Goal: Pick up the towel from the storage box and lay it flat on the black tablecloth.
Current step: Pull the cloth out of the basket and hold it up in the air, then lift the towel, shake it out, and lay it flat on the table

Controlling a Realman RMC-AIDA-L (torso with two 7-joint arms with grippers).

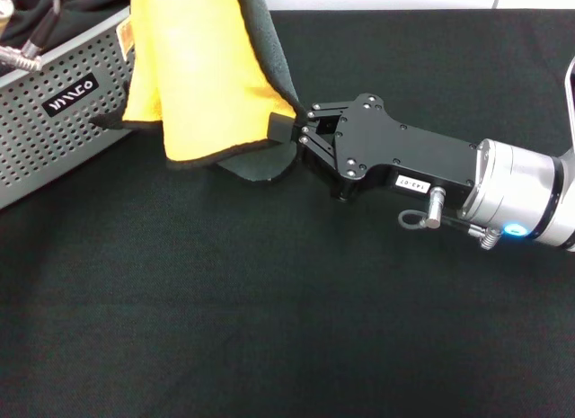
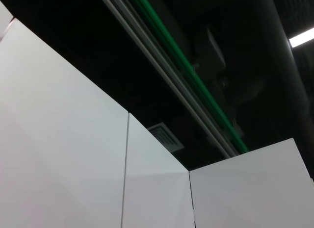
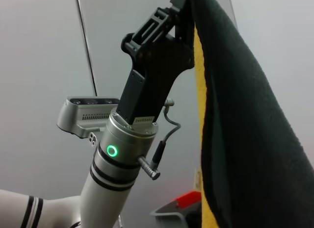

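Observation:
The towel (image 1: 198,67) hangs down from above, yellow-orange face towards me, its dark grey face (image 3: 245,115) showing behind. Its lower edge dangles just over the black tablecloth (image 1: 269,301), beside the light grey storage box (image 1: 54,139) at the left. My right gripper (image 1: 286,127) reaches in from the right and is shut on the towel's lower right edge. In the right wrist view my left gripper (image 3: 184,5) holds the towel's top, shut on it. The left wrist view shows only wall panels and ceiling.
A cable and a metal plug (image 1: 22,57) are on my left arm, above the storage box. A grey bin with a red part (image 3: 179,206) stands far below in the right wrist view. The tablecloth spreads wide in front and to the right.

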